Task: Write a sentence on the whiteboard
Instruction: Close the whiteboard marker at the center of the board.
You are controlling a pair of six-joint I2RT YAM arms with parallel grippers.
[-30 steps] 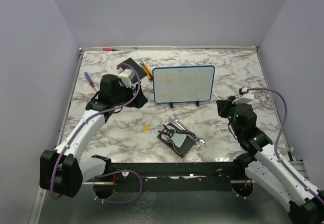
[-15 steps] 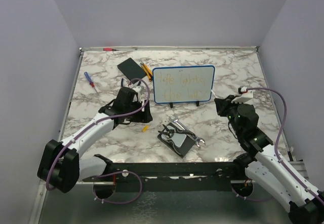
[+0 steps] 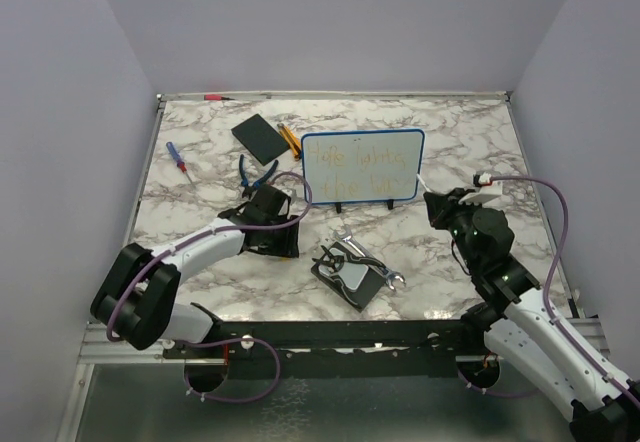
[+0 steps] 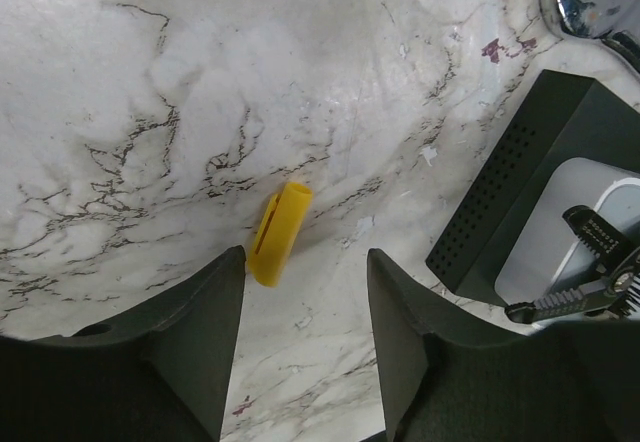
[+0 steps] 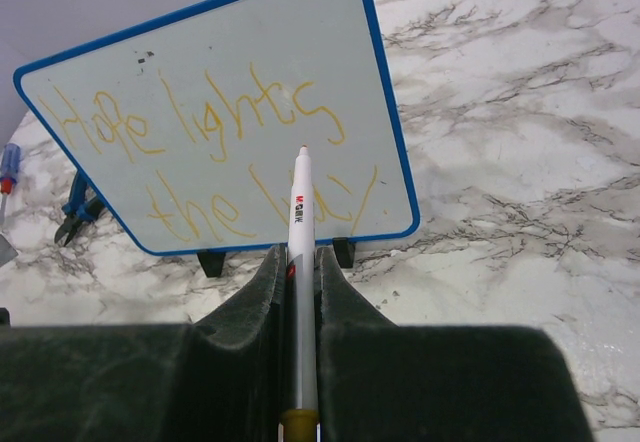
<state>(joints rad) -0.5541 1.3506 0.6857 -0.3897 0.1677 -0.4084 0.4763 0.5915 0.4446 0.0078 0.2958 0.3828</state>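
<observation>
The left gripper (image 4: 305, 258), jaws spread, was brought over the yellow cap (image 4: 279, 233). The marker (image 5: 299, 212) was kept pinched by the right gripper (image 5: 297, 262), so capping was judged next.

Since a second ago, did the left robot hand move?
Yes. The left gripper slid from the black square pad toward the near edge of the table, now open over the yellow cap.

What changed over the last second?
The left gripper swung from the black pad at the back toward the near middle. It now hangs open by the yellow cap, and the move uncovered the blue pliers. Nothing was grabbed or released. The right gripper kept the marker clamped. The whiteboard and its writing are unchanged.
</observation>
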